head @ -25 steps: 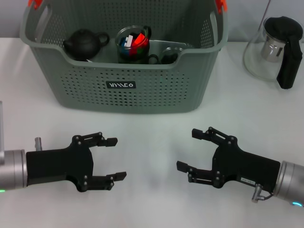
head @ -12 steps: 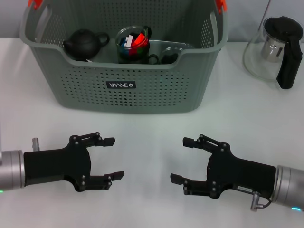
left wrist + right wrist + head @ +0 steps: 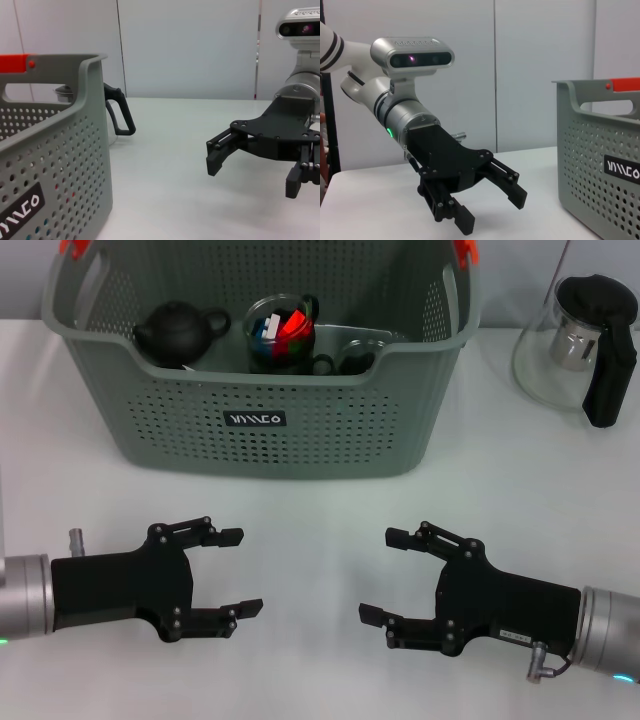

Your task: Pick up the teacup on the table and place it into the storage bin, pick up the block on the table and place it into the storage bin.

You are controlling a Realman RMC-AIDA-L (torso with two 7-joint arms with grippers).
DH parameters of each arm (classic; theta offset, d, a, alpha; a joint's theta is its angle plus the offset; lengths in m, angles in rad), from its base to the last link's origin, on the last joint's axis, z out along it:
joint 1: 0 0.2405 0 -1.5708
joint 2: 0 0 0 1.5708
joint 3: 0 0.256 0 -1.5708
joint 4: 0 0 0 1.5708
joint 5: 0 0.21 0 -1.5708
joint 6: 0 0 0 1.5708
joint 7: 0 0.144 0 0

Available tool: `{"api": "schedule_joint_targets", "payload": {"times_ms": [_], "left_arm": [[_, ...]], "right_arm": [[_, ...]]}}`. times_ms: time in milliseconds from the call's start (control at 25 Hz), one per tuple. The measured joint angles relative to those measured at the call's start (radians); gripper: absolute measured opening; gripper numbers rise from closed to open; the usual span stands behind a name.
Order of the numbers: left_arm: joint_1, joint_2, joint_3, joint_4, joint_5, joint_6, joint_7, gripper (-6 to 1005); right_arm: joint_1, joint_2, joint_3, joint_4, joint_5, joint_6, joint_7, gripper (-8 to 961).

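Large grey-green perforated plastic storage bin (image 3: 265, 370) sits at the far side of the white table (image 3: 320, 510). Inside it: a dark round teapot (image 3: 178, 330), and beside that a clear glass teacup (image 3: 280, 332) holding red, blue and white blocks (image 3: 284, 326). Glass pitcher with black handle (image 3: 585, 345) stands right of the bin, apart from it. Left gripper (image 3: 240, 572) hovers low over the near table, jaws spread wide, holding nothing. Right gripper (image 3: 385, 575) faces it from the right, jaws likewise wide and empty.
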Motion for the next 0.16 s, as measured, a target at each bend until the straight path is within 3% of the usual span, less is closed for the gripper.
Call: {"api": "schedule_joint_targets", "payload": {"times_ms": [160], "left_arm": [[0.0,-0.002,0.0,0.001,0.0,0.0,0.0,816]], "right_arm": [[0.001,0.0,0.0,0.0,0.0,-0.001,0.0,942]]}}
